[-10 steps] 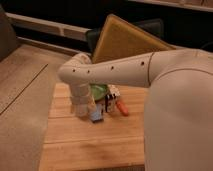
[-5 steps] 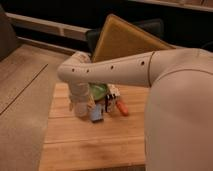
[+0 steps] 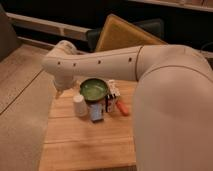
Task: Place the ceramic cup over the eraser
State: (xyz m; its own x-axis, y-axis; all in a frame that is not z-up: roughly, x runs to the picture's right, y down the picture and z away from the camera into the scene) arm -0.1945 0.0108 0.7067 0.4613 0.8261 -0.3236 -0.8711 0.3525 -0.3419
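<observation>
Over the last second the arm (image 3: 100, 62) has swung its wrist left and a little up. The gripper (image 3: 59, 92) now hangs over the worktop's (image 3: 85, 145) back-left corner, clear of the cup (image 3: 80, 105) it was hovering over. Its jaws look spread and hold nothing. The cup has not moved: it stands free near the left edge, just beside the bowl's (image 3: 94, 90) front-left rim. The eraser (image 3: 113, 95) stands upright on the bowl's other side, right against its rim or nearly so. The cup is therefore not over the eraser, and the task seems to be at the approach to the first grasp, with nothing carried yet. Room is tight around the eraser: the blue block (image 3: 96, 112) lies just in front and to its left, between cup and eraser, and the orange piece (image 3: 122, 108) is close on its right. A cup lowered there would likely have to clear the bowl's rim and both neighbours. The front half of the worktop is open. The cup's left side, facing the gripper, is unobstructed but close to the edge, so a push could send it off.
</observation>
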